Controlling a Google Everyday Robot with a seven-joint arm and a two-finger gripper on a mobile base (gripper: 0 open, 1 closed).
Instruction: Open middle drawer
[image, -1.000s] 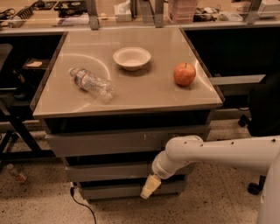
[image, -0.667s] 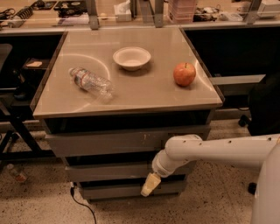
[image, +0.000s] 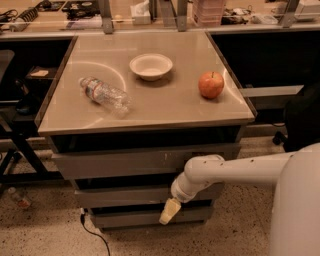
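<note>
The middle drawer (image: 120, 196) is a plain grey flat front of medium height. It sits below the wider top front (image: 140, 161) with pale scratch marks and above the narrow bottom front (image: 135, 218). No tray shows. My gripper (image: 169, 211) has pale yellow tips and points down. It hangs in front of the lower right part of the middle front, over the dark gap above the bottom front. My white arm (image: 235, 171) reaches in from the right.
On the cabinet top (image: 165, 107) lie a clear plastic bottle (image: 104, 93), a white bowl (image: 151, 66) and a red apple (image: 211, 84). A black cable (image: 92, 231) runs on the speckled floor at the lower left. Dark table frames stand on both sides.
The gripper has stayed at nearly the same spot before the drawers. My white arm body fills more of the lower right corner. The drawers have not moved.
</note>
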